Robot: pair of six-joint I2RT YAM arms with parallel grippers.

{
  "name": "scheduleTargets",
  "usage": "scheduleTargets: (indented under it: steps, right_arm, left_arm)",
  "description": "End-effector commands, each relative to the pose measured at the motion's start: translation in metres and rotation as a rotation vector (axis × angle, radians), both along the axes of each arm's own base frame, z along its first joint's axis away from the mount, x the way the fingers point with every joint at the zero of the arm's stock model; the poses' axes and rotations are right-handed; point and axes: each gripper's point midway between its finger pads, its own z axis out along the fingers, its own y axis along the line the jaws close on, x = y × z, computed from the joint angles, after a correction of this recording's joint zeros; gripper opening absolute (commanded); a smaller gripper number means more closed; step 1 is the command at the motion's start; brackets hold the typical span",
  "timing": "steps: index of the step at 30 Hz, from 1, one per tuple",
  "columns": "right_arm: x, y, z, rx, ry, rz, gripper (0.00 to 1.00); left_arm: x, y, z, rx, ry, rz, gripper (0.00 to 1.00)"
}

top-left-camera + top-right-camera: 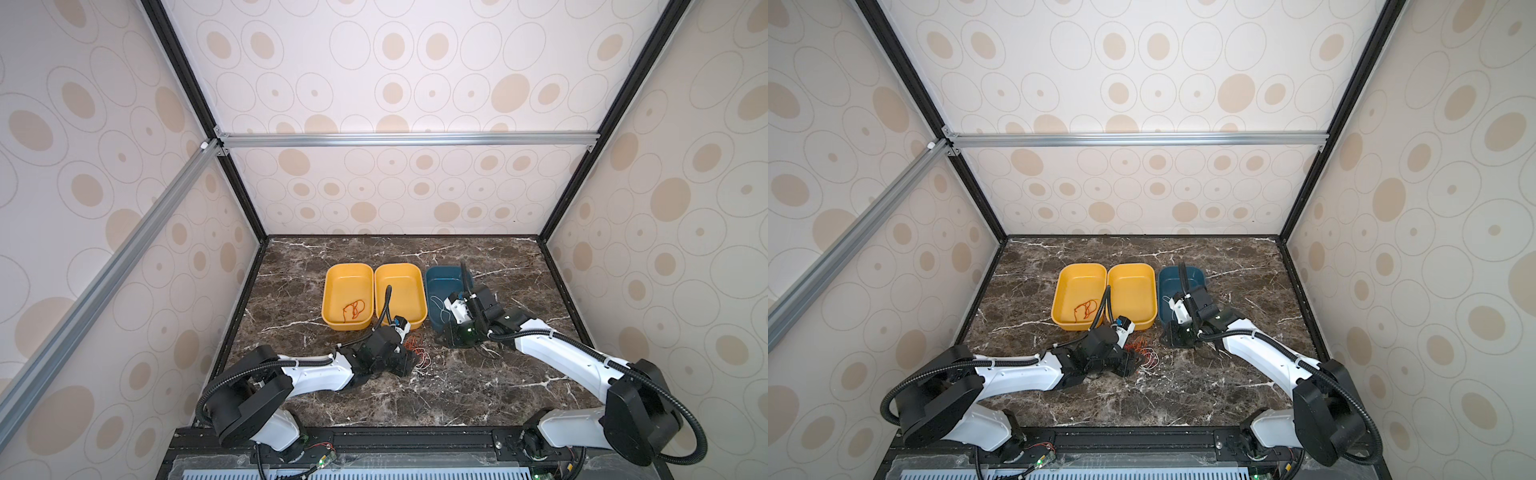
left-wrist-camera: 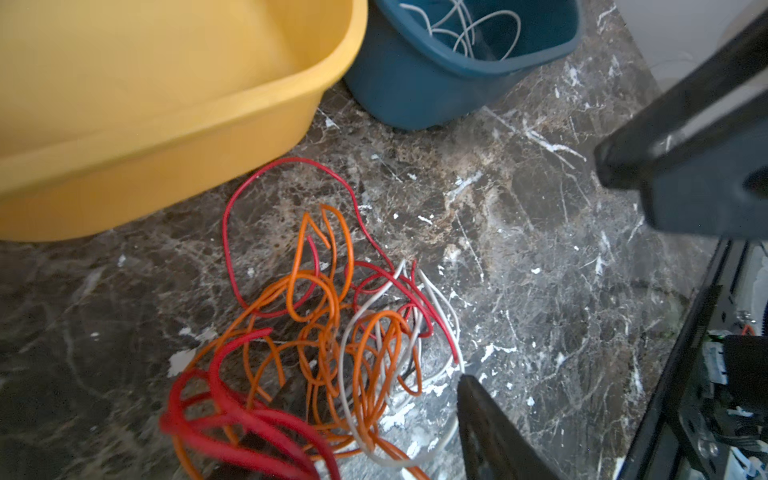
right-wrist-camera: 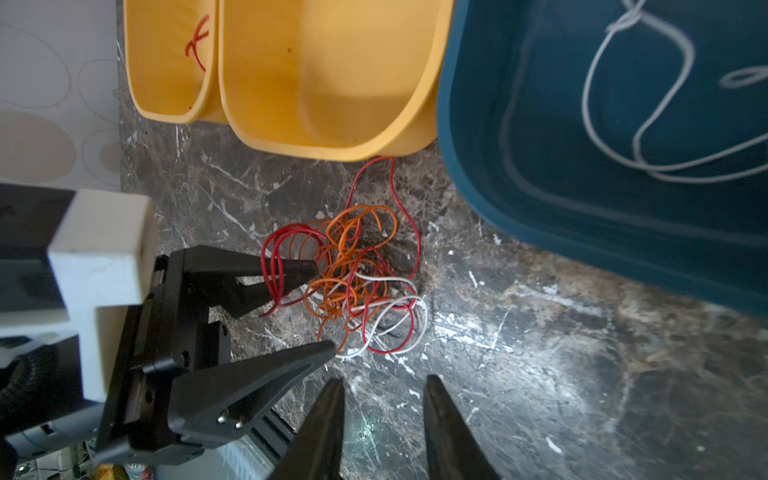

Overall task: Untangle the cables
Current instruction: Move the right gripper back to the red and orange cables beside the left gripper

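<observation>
A tangle of thin red, orange and white cables [image 1: 419,355] [image 1: 1145,353] [image 2: 324,324] [image 3: 357,274] lies on the marble table in front of the bins. My left gripper [image 1: 412,359] [image 3: 324,309] is open at the tangle's edge. Red loops hang around one of its fingers [image 3: 291,270], and the other finger [image 2: 478,403] rests beside a white strand. My right gripper [image 1: 444,337] [image 3: 384,384] hovers open just right of the tangle with bare marble between its fingers. A red-orange cable [image 1: 353,311] lies in the left yellow bin. A white cable [image 3: 648,124] [image 2: 469,29] lies in the blue bin.
Three bins stand in a row behind the tangle: a yellow bin [image 1: 349,267], a second yellow bin [image 1: 399,267] with nothing in it, and a blue bin [image 1: 442,272]. The right gripper is close by the left gripper.
</observation>
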Motion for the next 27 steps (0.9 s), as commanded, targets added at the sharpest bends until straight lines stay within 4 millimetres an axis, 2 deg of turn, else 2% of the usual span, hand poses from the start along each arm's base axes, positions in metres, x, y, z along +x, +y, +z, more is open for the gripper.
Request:
scheduleTargets:
  steps: [1,6,10,16,20,22,27]
  right_arm:
    - [0.0,0.009,-0.01,0.025,0.029,-0.033,0.31]
    - [-0.003,0.022,-0.025,0.034,0.069,-0.03,0.29]
    - [-0.005,0.033,-0.035,0.051,0.095,-0.019,0.3]
    - [-0.011,0.037,-0.059,0.023,0.151,-0.024,0.29]
    - [-0.013,0.035,-0.07,-0.003,0.165,-0.029,0.24]
    - [-0.015,0.036,-0.074,-0.005,0.174,-0.03,0.19]
    - [-0.016,0.041,-0.074,0.017,0.173,-0.019,0.07]
  left_arm:
    - [0.006,0.0,0.001,0.006,0.005,0.037,0.53]
    - [0.004,0.003,-0.009,0.001,0.029,0.052,0.44]
    - [0.003,0.001,-0.01,-0.015,0.039,0.049,0.42]
    - [0.002,0.004,-0.01,-0.016,0.043,0.056,0.41]
    - [0.003,0.001,-0.004,-0.052,0.032,0.059,0.41]
    - [0.002,0.0,-0.002,-0.061,0.034,0.06,0.42]
    - [0.002,-0.002,0.006,-0.095,0.037,0.064,0.51]
